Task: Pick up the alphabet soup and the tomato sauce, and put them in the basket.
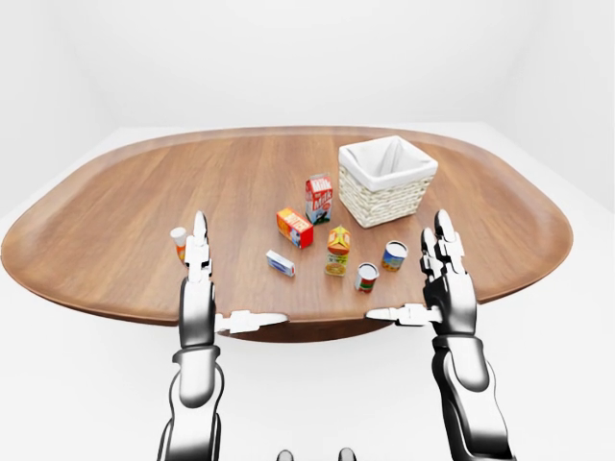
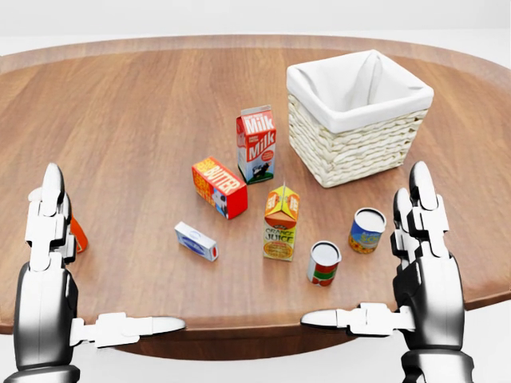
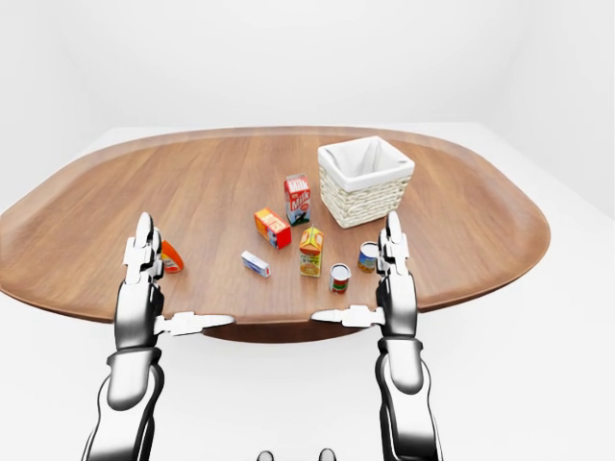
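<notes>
Alphabet soup [image 2: 367, 230] and tomato sauce [image 2: 323, 263] stood close together on the counter [image 2: 144, 120] below the basket [image 2: 355, 116], so the spread, empty right hand [image 2: 423, 263] risked toppling one while grasping.

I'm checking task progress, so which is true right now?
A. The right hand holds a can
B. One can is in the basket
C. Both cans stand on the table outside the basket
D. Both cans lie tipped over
C: the two cans stand upright on the table, the basket holds neither, and the right hand is open and holds nothing.
</notes>
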### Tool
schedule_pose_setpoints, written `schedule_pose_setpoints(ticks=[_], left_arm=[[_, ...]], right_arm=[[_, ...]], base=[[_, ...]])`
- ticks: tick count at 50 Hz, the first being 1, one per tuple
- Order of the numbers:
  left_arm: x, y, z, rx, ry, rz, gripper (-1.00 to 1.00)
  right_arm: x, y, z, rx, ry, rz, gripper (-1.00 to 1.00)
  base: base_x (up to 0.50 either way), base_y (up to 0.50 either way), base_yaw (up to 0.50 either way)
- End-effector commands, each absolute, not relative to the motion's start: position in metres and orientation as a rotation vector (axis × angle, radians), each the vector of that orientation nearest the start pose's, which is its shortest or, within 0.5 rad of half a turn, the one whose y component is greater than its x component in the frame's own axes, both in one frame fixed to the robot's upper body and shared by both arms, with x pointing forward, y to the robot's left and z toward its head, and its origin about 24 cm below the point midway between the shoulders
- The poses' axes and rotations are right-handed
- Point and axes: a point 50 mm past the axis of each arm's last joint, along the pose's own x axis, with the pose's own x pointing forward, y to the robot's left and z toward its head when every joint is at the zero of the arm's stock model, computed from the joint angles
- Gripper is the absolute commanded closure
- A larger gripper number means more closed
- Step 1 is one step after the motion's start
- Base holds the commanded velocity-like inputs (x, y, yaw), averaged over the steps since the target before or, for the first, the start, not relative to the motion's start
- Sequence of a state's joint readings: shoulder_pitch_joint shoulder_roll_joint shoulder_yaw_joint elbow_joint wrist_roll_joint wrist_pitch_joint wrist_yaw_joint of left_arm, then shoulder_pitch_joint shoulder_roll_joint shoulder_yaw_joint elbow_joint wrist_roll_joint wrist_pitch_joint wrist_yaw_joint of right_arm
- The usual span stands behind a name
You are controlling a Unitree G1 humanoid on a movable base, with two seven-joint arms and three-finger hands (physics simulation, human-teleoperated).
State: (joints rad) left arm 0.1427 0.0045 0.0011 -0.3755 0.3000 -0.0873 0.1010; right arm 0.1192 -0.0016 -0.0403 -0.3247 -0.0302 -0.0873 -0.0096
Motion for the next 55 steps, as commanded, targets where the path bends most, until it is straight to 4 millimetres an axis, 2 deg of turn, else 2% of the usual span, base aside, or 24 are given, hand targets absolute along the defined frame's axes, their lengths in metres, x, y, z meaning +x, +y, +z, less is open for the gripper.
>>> schedule_pose_setpoints(ticks=[1, 4, 5, 7, 14, 16, 18, 19, 55], left_arm=[[0.220, 0.160, 0.104, 0.292, -0.327, 0.151, -1.00], [0.220, 0.160, 0.105, 0.291, -0.329, 0.150, -1.00], [0.220, 0.160, 0.105, 0.292, -0.328, 0.151, -1.00], [0.220, 0.160, 0.104, 0.291, -0.326, 0.150, -1.00], [0.220, 0.160, 0.104, 0.289, -0.324, 0.149, -1.00], [0.220, 0.160, 0.104, 0.288, -0.324, 0.148, -1.00], [0.220, 0.160, 0.103, 0.287, -0.323, 0.146, -1.00], [0.220, 0.160, 0.104, 0.286, -0.324, 0.146, -1.00], [0.221, 0.160, 0.103, 0.284, -0.320, 0.142, -1.00]], right_arm=[[0.226, -0.167, 0.093, -0.047, -0.272, -0.081, -1.00], [0.226, -0.167, 0.096, -0.048, -0.288, -0.081, -1.00], [0.227, -0.167, 0.083, -0.046, -0.231, -0.082, -1.00], [0.226, -0.167, 0.095, -0.048, -0.281, -0.081, -1.00], [0.226, -0.167, 0.096, -0.048, -0.286, -0.082, -1.00], [0.227, -0.167, 0.078, -0.045, -0.210, -0.083, -1.00], [0.226, -0.166, 0.095, -0.048, -0.282, -0.081, -1.00], [0.226, -0.166, 0.096, -0.048, -0.286, -0.082, -1.00], [0.226, -0.166, 0.096, -0.047, -0.286, -0.078, -1.00]], base=[[0.27, 0.00, 0.00], [0.28, 0.00, 0.00], [0.28, 0.00, 0.00], [0.28, 0.00, 0.00], [0.28, 0.00, 0.00], [0.27, 0.00, 0.00], [0.28, 0.00, 0.00], [0.28, 0.00, 0.00], [0.28, 0.00, 0.00]])
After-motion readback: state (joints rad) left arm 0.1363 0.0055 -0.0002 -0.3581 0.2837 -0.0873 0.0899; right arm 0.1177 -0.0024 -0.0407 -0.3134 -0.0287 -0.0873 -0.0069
